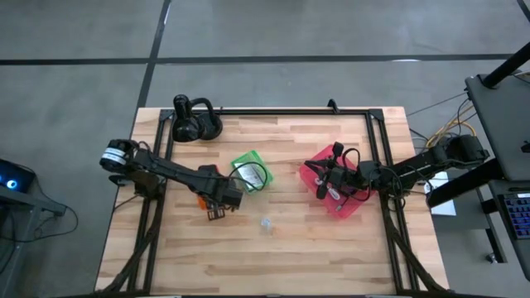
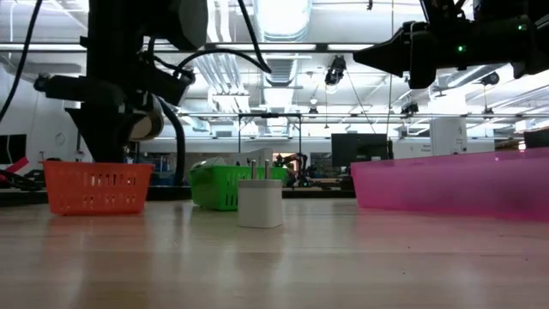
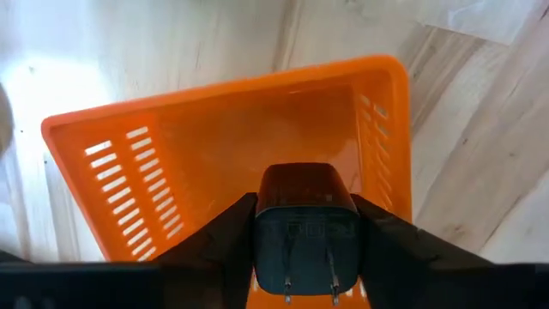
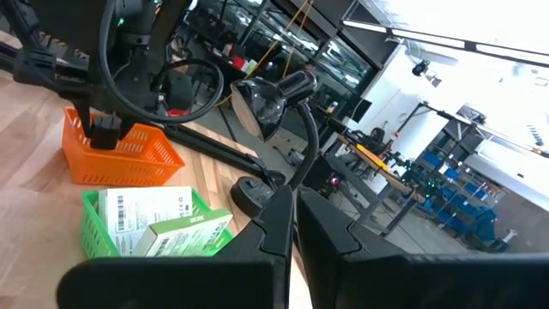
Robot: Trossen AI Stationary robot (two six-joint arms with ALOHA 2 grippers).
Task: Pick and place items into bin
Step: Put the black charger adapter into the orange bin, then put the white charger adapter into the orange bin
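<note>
Left gripper (image 3: pixel 304 257): I grip a black charger (image 3: pixel 304 236) over the orange bin (image 3: pixel 129 163).
Right gripper (image 4: pixel 292 232): clenched, empty.
Left: white charger (image 2: pixel 259 202) on counter (image 2: pixel 274 257).

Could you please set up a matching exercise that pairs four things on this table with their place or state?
Things:
1. black plug adapter
2. green basket
3. pink bin
4. white plug adapter

Places or states:
A. stands alone on the bare table top
B. lies under the right claw
C. gripped in the left claw, over the orange basket
D. holds boxes

Pairs: 1-C, 2-D, 3-B, 4-A
</note>
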